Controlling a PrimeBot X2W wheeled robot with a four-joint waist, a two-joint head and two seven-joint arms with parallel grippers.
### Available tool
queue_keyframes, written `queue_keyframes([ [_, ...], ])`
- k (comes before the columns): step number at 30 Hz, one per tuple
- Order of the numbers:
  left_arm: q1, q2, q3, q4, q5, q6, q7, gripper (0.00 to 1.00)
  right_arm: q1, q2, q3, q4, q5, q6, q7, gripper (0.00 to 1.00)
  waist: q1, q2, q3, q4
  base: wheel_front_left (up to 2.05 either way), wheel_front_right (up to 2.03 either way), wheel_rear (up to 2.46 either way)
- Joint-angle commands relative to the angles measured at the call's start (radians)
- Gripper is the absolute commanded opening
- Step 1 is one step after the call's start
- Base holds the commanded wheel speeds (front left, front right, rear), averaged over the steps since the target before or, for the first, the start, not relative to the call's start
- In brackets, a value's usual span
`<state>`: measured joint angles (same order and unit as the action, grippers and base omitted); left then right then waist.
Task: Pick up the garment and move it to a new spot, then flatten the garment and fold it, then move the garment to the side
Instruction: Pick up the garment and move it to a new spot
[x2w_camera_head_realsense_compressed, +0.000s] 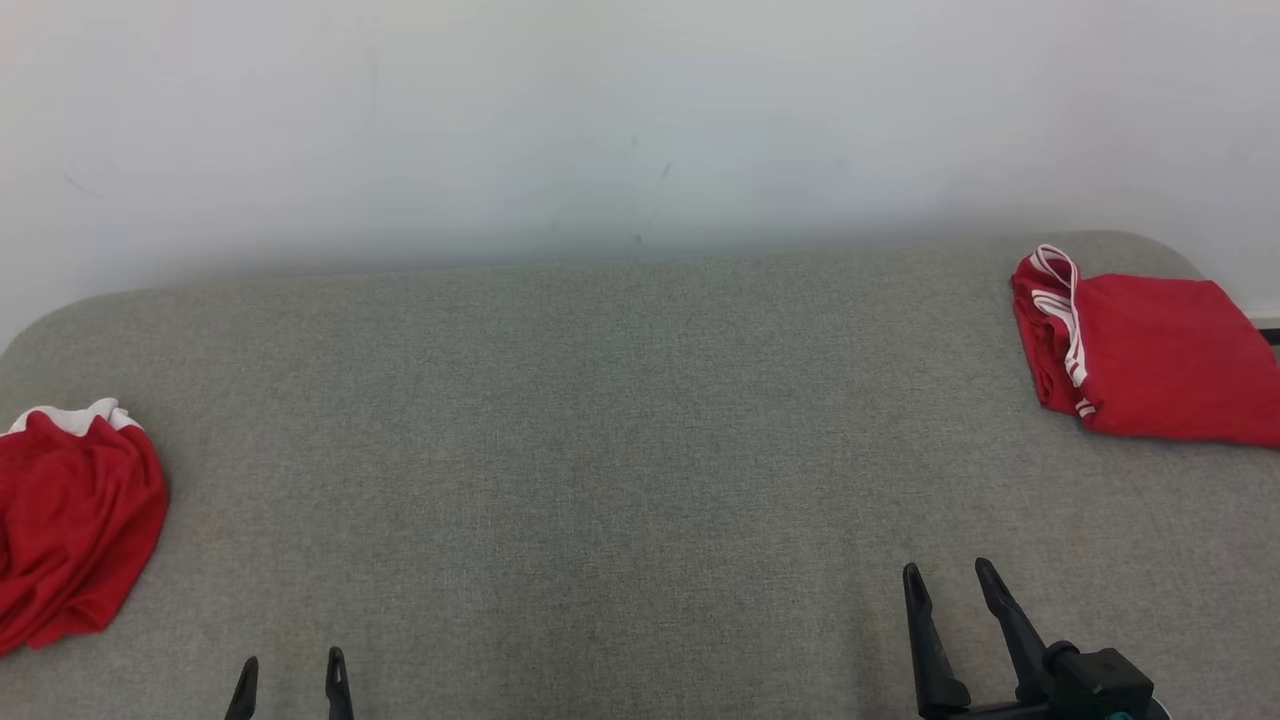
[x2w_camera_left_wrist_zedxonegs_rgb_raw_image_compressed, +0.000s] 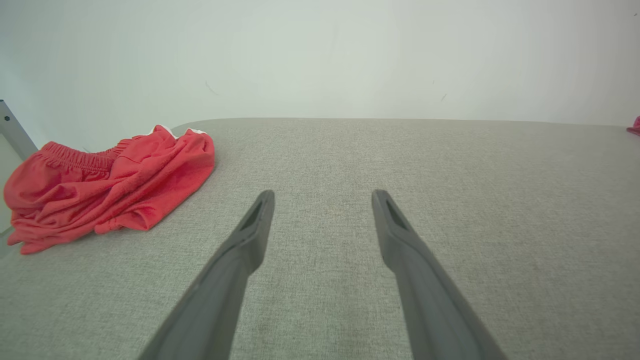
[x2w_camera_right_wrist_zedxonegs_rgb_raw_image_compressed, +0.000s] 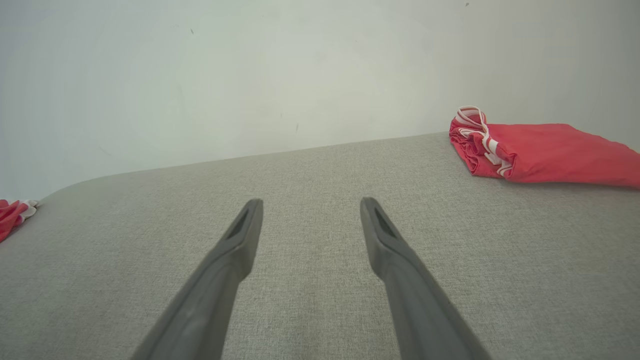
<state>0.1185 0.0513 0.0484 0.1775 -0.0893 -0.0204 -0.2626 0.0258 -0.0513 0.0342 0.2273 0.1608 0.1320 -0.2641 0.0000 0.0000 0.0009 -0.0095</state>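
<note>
At the far left edge of the table (x2w_camera_head_realsense_compressed: 600, 450), you have the crumpled red garment (x2w_camera_head_realsense_compressed: 75, 520) lying in a loose heap, partly cut off by the head view's border. Its white-trimmed edge points away from the robot, toward the pale wall (x2w_camera_head_realsense_compressed: 640, 120), and the heap runs roughly from near to far. In the left wrist view you can see a gathered elastic waistband on its outer side, toward the table's left edge, with the folds spilling toward the middle. Well apart from it, at the far right corner, a folded red garment (x2w_camera_head_realsense_compressed: 1150, 360) lies flat with its long axis running left to right. Its white-striped folded edge faces the table's middle. Your left gripper (x2w_camera_head_realsense_compressed: 291, 658) sits low at the near edge, its 2 fingers spread wide with nothing between them, pointing toward the wall. Your right gripper (x2w_camera_head_realsense_compressed: 948, 567) is likewise spread wide and empty, its fingers tilted slightly leftward over the bare grey table, well apart from both garments.
</note>
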Motion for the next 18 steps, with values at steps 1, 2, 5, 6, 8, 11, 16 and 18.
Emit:
queue_keyframes([
  [1, 0.005, -0.002, 0.005, 0.003, 0.002, 0.002, -0.003, 1.00, 0.011, 0.002, 0.001, -0.004, -0.008, -0.003, 0.000, 1.00, 0.0000, 0.0000, 0.000, 0.001, 0.00, 0.00, 0.00],
  [2, 0.004, -0.002, 0.005, 0.003, 0.001, 0.004, -0.003, 1.00, 0.011, 0.002, 0.002, -0.005, -0.008, -0.003, 0.000, 1.00, 0.0000, 0.0000, 0.000, 0.002, 0.00, 0.00, 0.00],
  [5, 0.002, -0.002, 0.007, 0.002, 0.000, 0.008, -0.003, 1.00, 0.014, 0.002, 0.002, -0.007, -0.009, -0.003, 0.000, 1.00, 0.0000, 0.0000, 0.000, 0.003, 0.00, 0.00, 0.00],
  [6, 0.000, -0.002, 0.009, 0.001, -0.003, 0.011, -0.003, 1.00, 0.014, 0.002, 0.001, -0.007, -0.009, -0.003, 0.000, 1.00, 0.0000, 0.0000, 0.001, 0.003, 0.00, 0.00, 0.00],
  [8, -0.001, -0.002, 0.009, -0.001, -0.004, 0.010, -0.003, 1.00, 0.015, 0.002, 0.000, -0.007, -0.010, -0.003, 0.000, 1.00, 0.0000, 0.0000, 0.001, 0.005, 0.00, 0.00, 0.00],
  [11, 0.000, -0.002, 0.009, -0.001, -0.003, 0.012, -0.003, 1.00, 0.016, 0.002, 0.002, -0.006, -0.012, -0.003, 0.000, 1.00, 0.0000, 0.0000, 0.000, 0.007, 0.00, 0.00, 0.00],
  [16, -0.002, -0.002, 0.010, 0.010, 0.004, 0.009, -0.003, 1.00, 0.019, 0.002, -0.004, -0.004, -0.012, -0.003, 0.000, 1.00, 0.0000, 0.0000, -0.002, 0.030, 0.00, 0.00, 0.00],
  [18, -0.002, -0.002, 0.012, 0.013, 0.008, 0.010, -0.003, 1.00, 0.022, 0.002, -0.001, -0.006, -0.008, -0.003, 0.000, 1.00, 0.0000, 0.0000, -0.003, 0.049, 0.00, 0.00, 0.00],
])
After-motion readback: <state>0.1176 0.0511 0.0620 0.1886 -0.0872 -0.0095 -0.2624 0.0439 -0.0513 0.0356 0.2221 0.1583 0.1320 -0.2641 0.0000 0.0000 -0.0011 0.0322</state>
